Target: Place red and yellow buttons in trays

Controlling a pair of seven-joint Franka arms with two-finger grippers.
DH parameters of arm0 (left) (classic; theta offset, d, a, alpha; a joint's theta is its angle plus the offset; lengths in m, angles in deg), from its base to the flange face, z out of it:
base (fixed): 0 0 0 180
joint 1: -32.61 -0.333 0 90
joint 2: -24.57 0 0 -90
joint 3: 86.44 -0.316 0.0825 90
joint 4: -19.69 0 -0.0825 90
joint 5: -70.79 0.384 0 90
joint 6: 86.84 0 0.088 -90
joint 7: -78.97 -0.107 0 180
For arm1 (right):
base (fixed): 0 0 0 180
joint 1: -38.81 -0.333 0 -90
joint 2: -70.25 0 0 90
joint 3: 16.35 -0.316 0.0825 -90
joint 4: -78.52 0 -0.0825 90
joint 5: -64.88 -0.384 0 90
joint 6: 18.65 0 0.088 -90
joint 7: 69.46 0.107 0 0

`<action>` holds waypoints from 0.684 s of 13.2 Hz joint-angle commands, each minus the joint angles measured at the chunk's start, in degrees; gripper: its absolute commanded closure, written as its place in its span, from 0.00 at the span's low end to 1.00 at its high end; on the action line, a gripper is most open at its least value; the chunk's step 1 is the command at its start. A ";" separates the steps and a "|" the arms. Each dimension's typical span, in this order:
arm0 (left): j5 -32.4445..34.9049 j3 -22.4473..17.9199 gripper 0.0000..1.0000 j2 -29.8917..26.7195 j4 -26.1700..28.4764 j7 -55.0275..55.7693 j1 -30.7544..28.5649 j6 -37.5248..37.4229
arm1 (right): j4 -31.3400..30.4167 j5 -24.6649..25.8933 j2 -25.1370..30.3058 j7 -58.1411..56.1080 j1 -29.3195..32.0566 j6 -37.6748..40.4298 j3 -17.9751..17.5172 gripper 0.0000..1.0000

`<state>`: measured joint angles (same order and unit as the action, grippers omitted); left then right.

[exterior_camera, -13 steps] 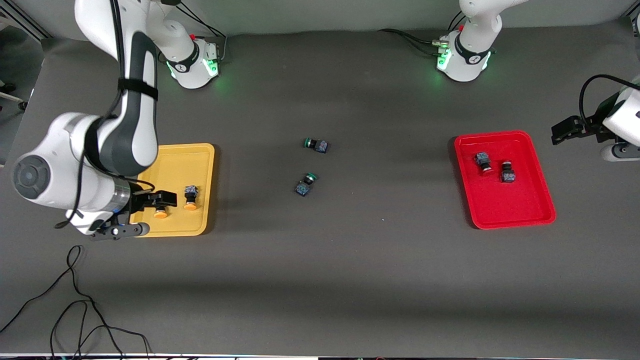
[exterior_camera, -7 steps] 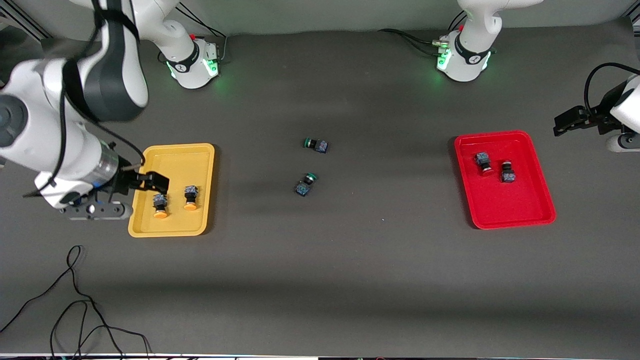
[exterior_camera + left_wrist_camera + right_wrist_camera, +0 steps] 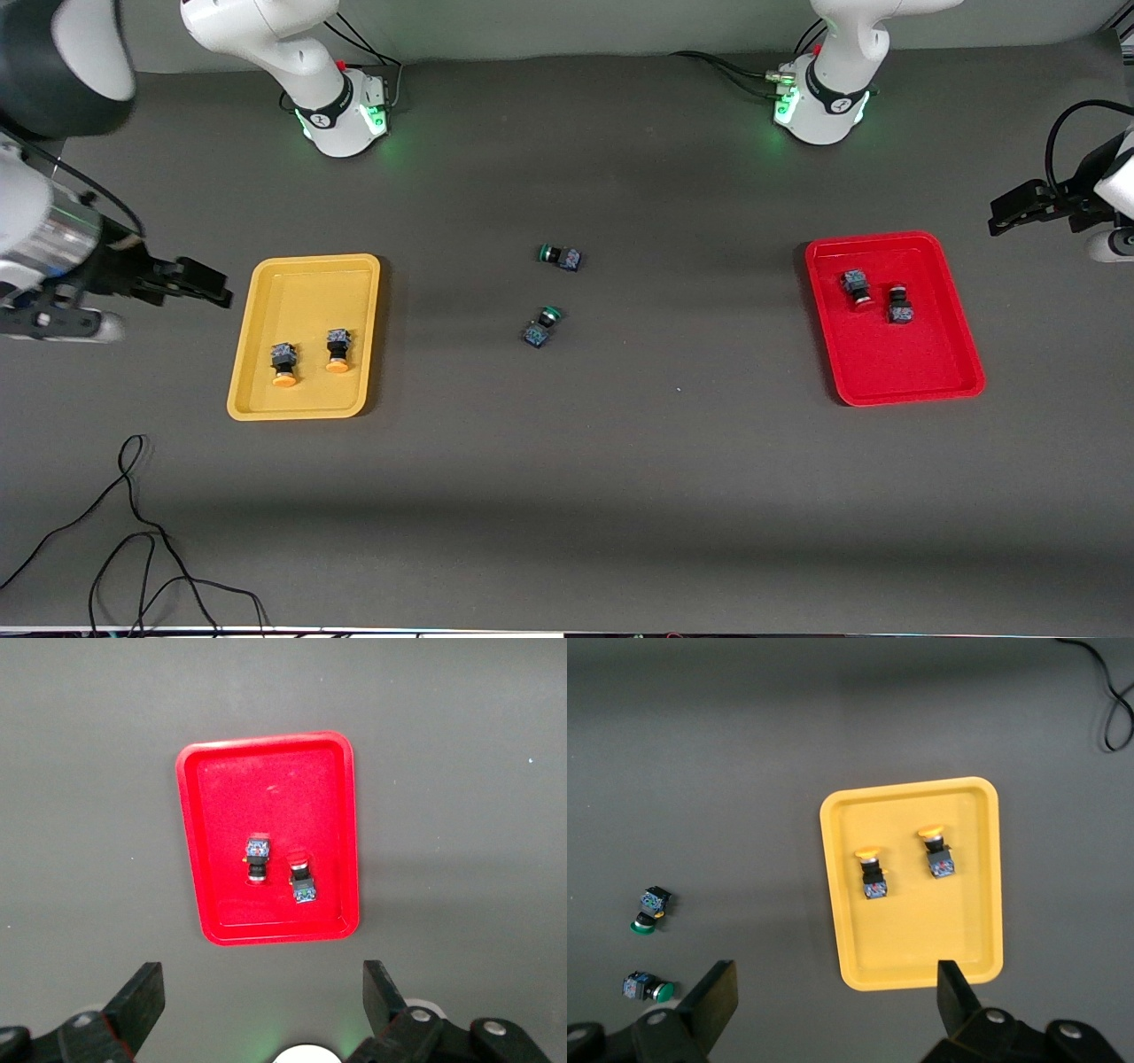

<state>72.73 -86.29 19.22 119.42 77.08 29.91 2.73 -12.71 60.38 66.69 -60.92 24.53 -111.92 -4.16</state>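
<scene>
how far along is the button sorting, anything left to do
It looks finished. Both yellow buttons lie in the yellow tray, both red buttons in the red tray. Nothing is in hand: the right gripper and left gripper are open beside their trays. Only green buttons remain mid-table.

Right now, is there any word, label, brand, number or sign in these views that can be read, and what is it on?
No text can be read in any view.
Right arm's base: a small dark mark on its collar, too small to read.
Left arm's base: the same kind of mark, too small to read.
Yellow tray, red tray, and the buttons in them: no print visible.
</scene>
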 commanded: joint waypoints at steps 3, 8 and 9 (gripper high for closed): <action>0.61 0.46 0.00 -0.02 -1.91 0.31 1.29 -2.47 | -5.44 1.43 6.54 0.52 11.55 0.36 -8.95 0.00; 0.96 0.64 0.00 0.16 -2.09 0.31 0.94 -1.77 | -4.30 3.98 6.63 -4.66 11.55 1.86 -8.06 0.00; 0.96 0.64 0.00 0.16 -2.09 0.31 0.94 -1.60 | -4.30 3.98 6.72 -5.80 11.55 1.86 -7.98 0.00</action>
<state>72.90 -85.46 19.27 118.16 77.10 30.27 1.43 -16.65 62.94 72.42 -64.02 35.90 -110.64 -11.95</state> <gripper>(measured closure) 0.000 0.000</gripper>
